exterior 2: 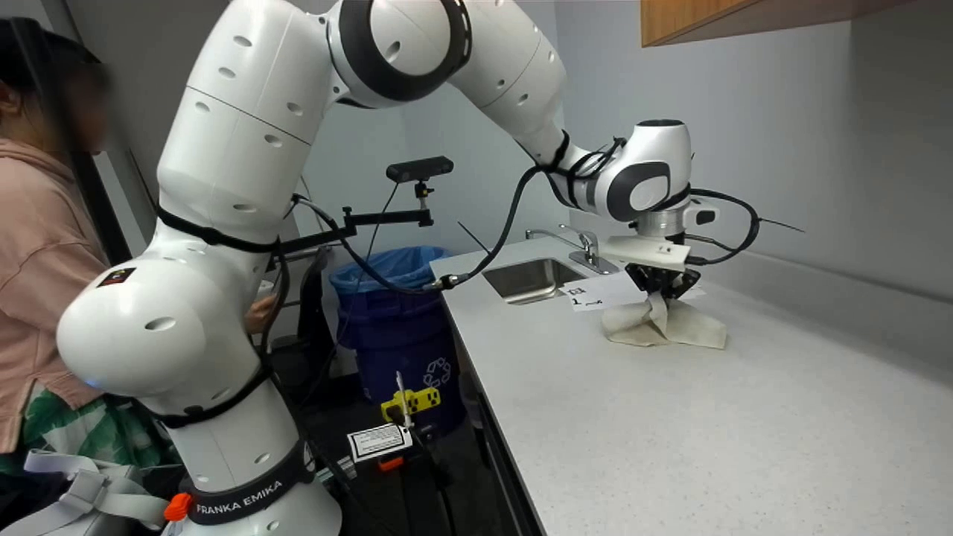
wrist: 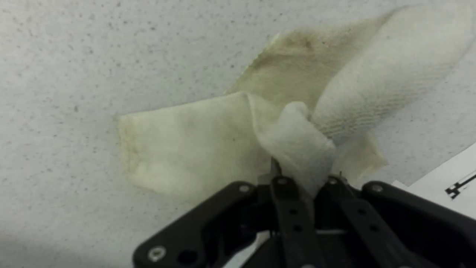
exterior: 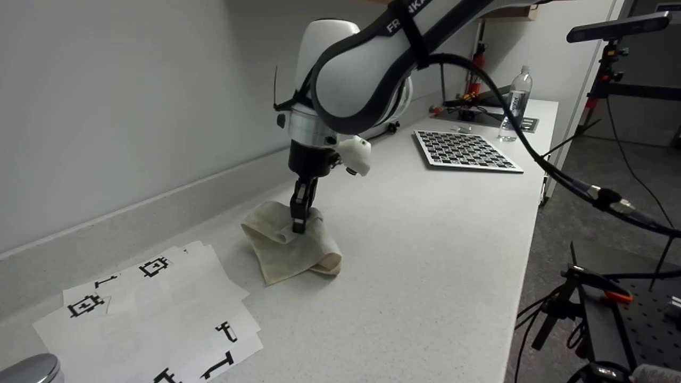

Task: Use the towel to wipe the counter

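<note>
Your claw grips the towel on the counter beside the paper: grasp done, wiping probably left.

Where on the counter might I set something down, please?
The counter is bare between the towel and the checkered board, and between the paper sheets and the front edge. It is crowded around the gripper, shut on the towel, and beyond the board, with the bottle and dark gear.

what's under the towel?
The counter: its speckled surface shows along the visible edges of the towel in the wrist view. The patch directly beneath is covered; whether anything lies there can't be seen. The gripper, shut on a fold, hides some cloth too.
</note>
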`<state>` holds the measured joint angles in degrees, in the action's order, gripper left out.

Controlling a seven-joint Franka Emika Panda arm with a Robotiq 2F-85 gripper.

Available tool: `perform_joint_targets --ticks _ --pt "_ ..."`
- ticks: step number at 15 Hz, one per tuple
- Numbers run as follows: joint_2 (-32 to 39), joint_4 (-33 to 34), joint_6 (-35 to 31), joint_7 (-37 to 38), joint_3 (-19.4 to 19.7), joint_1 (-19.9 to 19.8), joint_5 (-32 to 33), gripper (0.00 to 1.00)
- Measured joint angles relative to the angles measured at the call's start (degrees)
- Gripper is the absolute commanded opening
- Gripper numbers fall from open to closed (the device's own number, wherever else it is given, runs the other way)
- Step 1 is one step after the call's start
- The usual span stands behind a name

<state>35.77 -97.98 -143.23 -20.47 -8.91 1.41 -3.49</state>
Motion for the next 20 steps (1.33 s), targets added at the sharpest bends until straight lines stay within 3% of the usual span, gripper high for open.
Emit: perform_joint_targets --ticks 6,12,20 --pt "6.13 4.75 0.08 3.94 1.06 -0.39 0.07 0.03" --pt "6.46 5.25 2.61 4.67 -0.52 -1.89 -3.58 0.03" --pt "1.48 -2.64 12.73 2.92 -4.62 -4.33 -9.59 0.03"
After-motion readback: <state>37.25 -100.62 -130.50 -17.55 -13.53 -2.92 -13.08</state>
